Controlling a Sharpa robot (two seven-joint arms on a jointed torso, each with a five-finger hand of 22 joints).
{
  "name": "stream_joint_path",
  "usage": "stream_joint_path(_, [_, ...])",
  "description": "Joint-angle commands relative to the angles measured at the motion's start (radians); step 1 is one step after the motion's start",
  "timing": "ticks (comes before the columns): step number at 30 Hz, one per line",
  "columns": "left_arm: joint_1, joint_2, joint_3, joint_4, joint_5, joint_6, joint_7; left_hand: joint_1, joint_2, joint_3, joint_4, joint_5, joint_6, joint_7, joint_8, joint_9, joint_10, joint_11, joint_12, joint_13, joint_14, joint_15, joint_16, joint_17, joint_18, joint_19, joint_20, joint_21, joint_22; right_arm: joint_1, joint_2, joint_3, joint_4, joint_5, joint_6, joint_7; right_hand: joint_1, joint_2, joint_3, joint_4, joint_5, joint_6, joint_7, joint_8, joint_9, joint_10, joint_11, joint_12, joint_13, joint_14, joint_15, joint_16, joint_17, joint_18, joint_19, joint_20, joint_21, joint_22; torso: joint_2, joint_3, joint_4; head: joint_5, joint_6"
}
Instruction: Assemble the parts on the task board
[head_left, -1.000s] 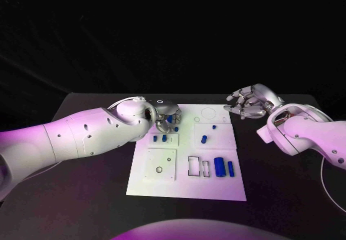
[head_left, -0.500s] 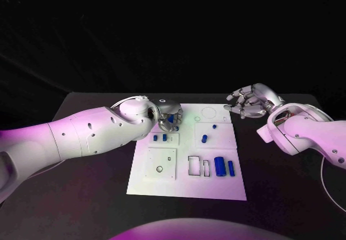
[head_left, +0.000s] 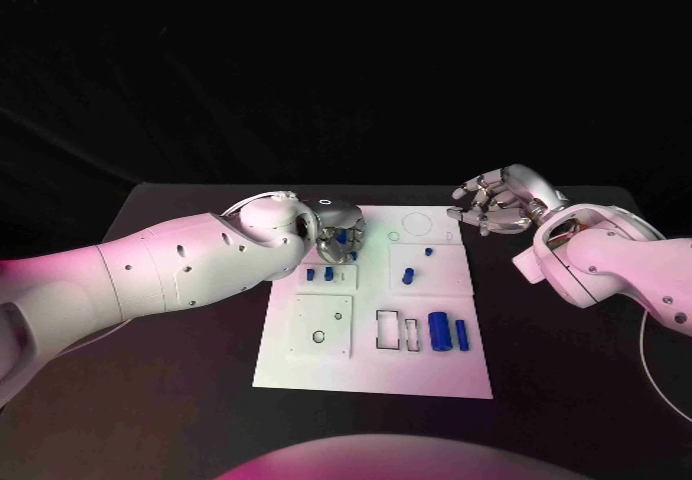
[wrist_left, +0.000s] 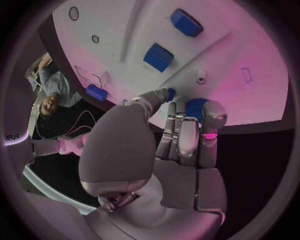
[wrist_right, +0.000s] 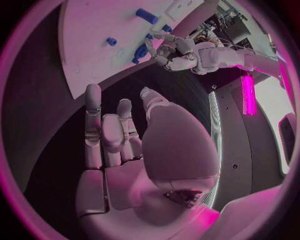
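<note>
Two poses: left robot hand (head_left: 336, 232) reaches around a blue part (wrist_left: 195, 107) over the task board (head_left: 433, 375); right robot hand (head_left: 495, 210) hovers, loosely spread, holding nothing.

Dim magenta wash, black surroundings, glare on white surfaces, fisheye-bent wrist-view edges.

The task board (head_left: 372, 372) is showing white, marked with thin dark outlines of circles and rectangles. The parts (head_left: 438, 333) on it are showing blue. The table (head_left: 173, 400) is showing black. Both arms are showing white: the left arm (head_left: 159, 270) and the right arm (head_left: 613, 270). The left hand (head_left: 335, 228) and the right hand (head_left: 490, 208) are showing silver.
</note>
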Motion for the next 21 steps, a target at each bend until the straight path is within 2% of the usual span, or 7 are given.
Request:
stream_joint_path(1, [-0.001, 0.004, 0.000, -0.001, 0.011, 0.021, 0.008, -0.004, 0.007, 0.007, -0.002, -0.006, 0.008, 0.002, -0.004, -0.001, 0.009, -0.002, -0.004, -0.002, 0.009, 0.000, 0.006, 0.002, -0.012, 0.011, 0.000, 0.006, 0.020, -0.001, 0.001, 0.000, 0.001, -0.010, 0.011, 0.004, 0.000, -0.004, 0.008, 0.000, 0.004, 0.004, 0.001, 0.005, 0.001, 0.007, 0.002, 0.003, 0.002, -0.001, -0.003, -0.007, 0.001, 0.013, 0.004, 0.000, -0.005, -0.001, 0.001, -0.0001, -0.0004, 0.000, -0.001])
stream_joint_path(12, [-0.004, 0.009, -0.002, -0.007, 0.017, 0.023, 0.012, -0.003, 0.011, 0.012, -0.009, -0.006, 0.017, 0.001, -0.008, -0.002, 0.017, -0.003, -0.007, -0.005, 0.013, -0.001, 0.010, 0.005, -0.014, 0.015, -0.002, 0.014, 0.025, -0.001, 0.000, 0.000, 0.002, -0.011, 0.012, 0.002, -0.001, -0.005, 0.009, 0.000, 0.004, 0.006, 0.001, 0.006, 0.002, 0.010, 0.001, 0.006, 0.004, 0.001, -0.004, -0.007, 0.003, 0.014, 0.005, 0.000, -0.007, -0.002, 0.001, 0.0001, 0.0004, -0.002, -0.006])
stream_joint_path(21, [-0.006, 0.013, -0.002, -0.014, 0.020, 0.028, 0.012, 0.001, 0.026, 0.026, -0.024, -0.015, 0.037, -0.003, -0.016, -0.002, 0.035, -0.008, -0.018, -0.013, 0.021, -0.006, 0.018, 0.011, -0.017, 0.025, -0.006, 0.032, 0.037, -0.001, 0.000, 0.000, 0.003, -0.011, 0.014, 0.001, -0.001, -0.005, 0.009, 0.000, 0.004, 0.006, 0.001, 0.006, 0.002, 0.010, 0.001, 0.006, 0.004, 0.001, -0.004, -0.007, 0.003, 0.014, 0.005, 0.000, -0.007, -0.002, 0.000, 0.0006, -0.0008, -0.003, -0.008])
